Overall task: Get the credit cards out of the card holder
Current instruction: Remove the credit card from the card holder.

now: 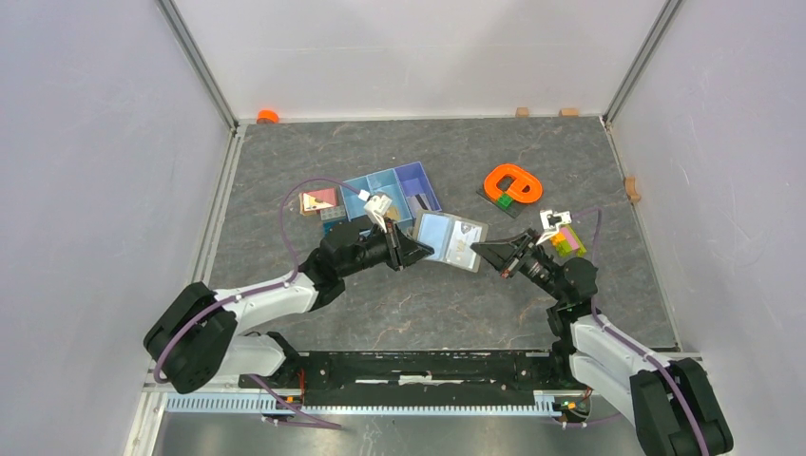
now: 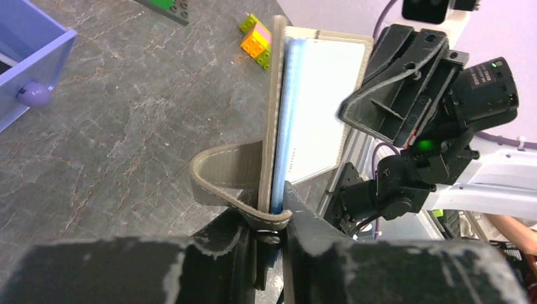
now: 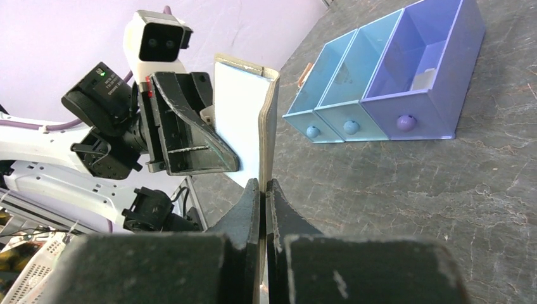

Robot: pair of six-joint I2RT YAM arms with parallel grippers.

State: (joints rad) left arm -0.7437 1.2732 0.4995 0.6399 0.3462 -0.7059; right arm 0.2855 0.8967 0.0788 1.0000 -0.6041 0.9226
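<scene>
Both pinching card holder [image 1: 450, 240]: left gripper [image 1: 421, 253], right gripper [image 1: 478, 248].

Card holder [image 1: 447, 239]: grey-taupe folding wallet, spread open, pale blue-grey inside upward, raised just beside the blue-and-purple tray [image 1: 415, 178]; credit cards [image 1: 462, 250]: pale, dark-marked, in its slots

top view looks down from behind on the whole bench [image 1: 380, 304]; wrist views sit close behind left claw [image 2: 273, 212] and right claw [image 3: 263, 187], facing each other, sharing the card holder [image 2: 320, 101].
</scene>
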